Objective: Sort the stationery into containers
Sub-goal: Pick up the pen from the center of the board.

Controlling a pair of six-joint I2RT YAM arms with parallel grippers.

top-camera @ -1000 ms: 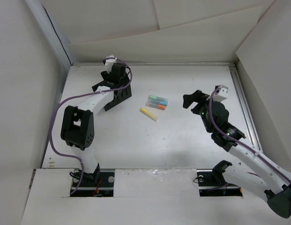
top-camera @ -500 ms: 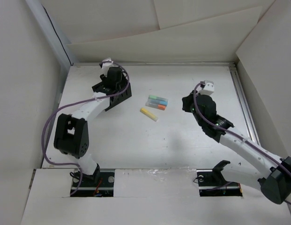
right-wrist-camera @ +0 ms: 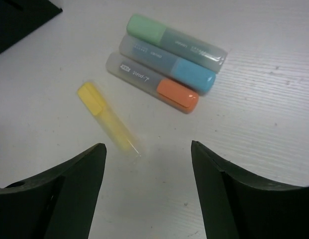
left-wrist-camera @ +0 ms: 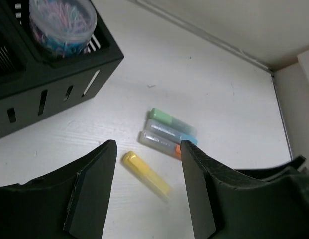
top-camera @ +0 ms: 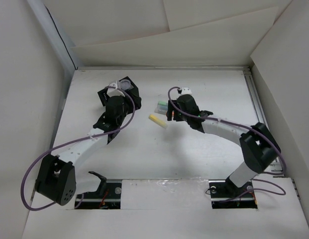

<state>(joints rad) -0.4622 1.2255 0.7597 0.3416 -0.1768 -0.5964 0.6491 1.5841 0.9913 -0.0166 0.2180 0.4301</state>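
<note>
Overhead camera spans the table (top-camera: 194, 159); both close wrist cameras share highlighters (right-wrist-camera: 164, 62).

Two white arms (top-camera: 77, 147) — black joints (top-camera: 55, 179), purple cables (top-camera: 23, 187).

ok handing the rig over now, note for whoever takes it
Left pincer: open, empty, near the black slotted plastic organiser box.
Right pincer: open, empty, above the bars.
Green plastic bar, blue plastic bar and orange plastic bar lie side by side on the white table; pale yellow plastic bar apart.
Done: clear round tub in the box.
Left: all four bars.
</note>
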